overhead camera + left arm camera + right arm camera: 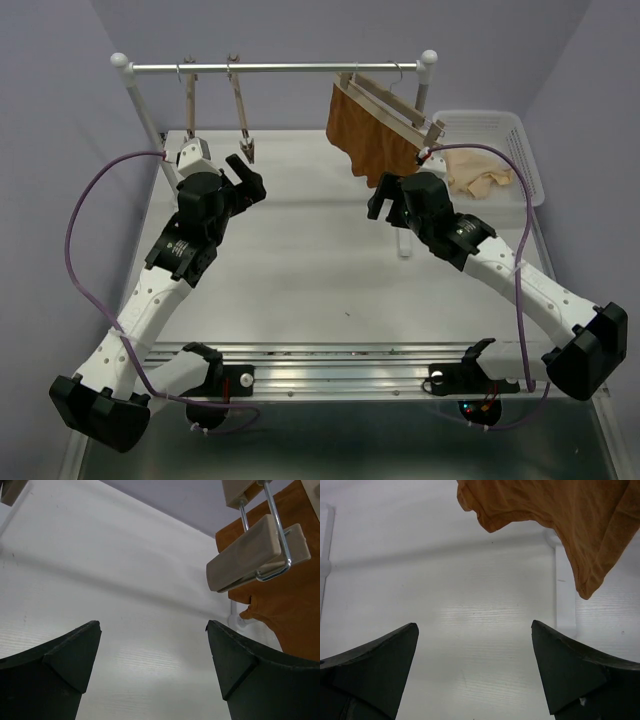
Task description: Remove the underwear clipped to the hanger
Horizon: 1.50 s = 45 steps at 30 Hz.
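The rust-brown underwear [368, 138] hangs clipped to the light wooden hanger [392, 104], which hooks on the rail at the back right. My right gripper [384, 196] is open and empty just below and in front of the underwear's lower edge. In the right wrist view the fabric [560, 515] hangs above and beyond the open gripper [474, 630]. My left gripper [245, 172] is open and empty at the left of the table, well apart from the underwear. In the left wrist view the underwear [295, 605] shows at the right, beyond the open gripper [152, 630].
Two empty clip hangers [240, 115] dangle from the metal rail [280, 68] at the left; one wooden clip [250, 555] hangs close above my left gripper. A white basket [528, 160] at the right holds a pale beige cloth [478, 170]. A white rack post [565, 595] stands behind the underwear.
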{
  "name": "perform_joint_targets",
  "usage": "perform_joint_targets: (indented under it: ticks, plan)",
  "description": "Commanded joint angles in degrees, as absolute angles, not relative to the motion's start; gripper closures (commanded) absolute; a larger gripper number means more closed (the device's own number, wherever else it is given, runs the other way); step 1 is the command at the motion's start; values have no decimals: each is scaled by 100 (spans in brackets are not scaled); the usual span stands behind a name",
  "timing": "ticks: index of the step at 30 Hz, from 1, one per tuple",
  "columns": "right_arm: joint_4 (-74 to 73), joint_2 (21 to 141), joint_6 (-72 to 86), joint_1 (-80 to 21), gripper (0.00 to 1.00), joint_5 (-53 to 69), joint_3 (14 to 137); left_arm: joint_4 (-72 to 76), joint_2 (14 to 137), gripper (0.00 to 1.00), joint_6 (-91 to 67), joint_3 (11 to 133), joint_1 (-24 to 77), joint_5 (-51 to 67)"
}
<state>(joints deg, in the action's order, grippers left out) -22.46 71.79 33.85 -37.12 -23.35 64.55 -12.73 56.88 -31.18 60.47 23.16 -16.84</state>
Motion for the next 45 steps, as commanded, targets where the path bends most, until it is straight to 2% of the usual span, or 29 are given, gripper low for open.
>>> perform_joint_targets:
  ticks: [1, 10, 17, 20, 29, 38, 45]
  plan:
    - [-1872, 6891, 3199, -3735, 0, -2364, 6390, -1160, 5608, 1, -3155, 6117, 2303, -1819]
    - [-1485, 6917, 1847, -3735, 0, -774, 6345, -1178, 5581, 1, -3173, 6056, 2303, -1723]
    - [-1896, 7320, 1169, -3735, 0, -747, 7556, -1169, 5493, 1, -3208, 5976, 2294, -1696]
    - [-2442, 7812, 1099, -3735, 0, -1072, 8655, -1187, 5467, 1, -3208, 5933, 2303, -1696]
    - [-3163, 8912, 414, -3437, 0, -976, 11152, -1160, 5432, 1, -3208, 5871, 2294, -1600]
    - [-3243, 9527, -658, -3190, 0, -1027, 12110, -1178, 5370, 1, -3252, 5818, 2285, -1564]
    - [-3331, 9676, -940, -2919, 0, -1318, 12217, -1204, 5344, 1, -3305, 5809, 2285, -1564]
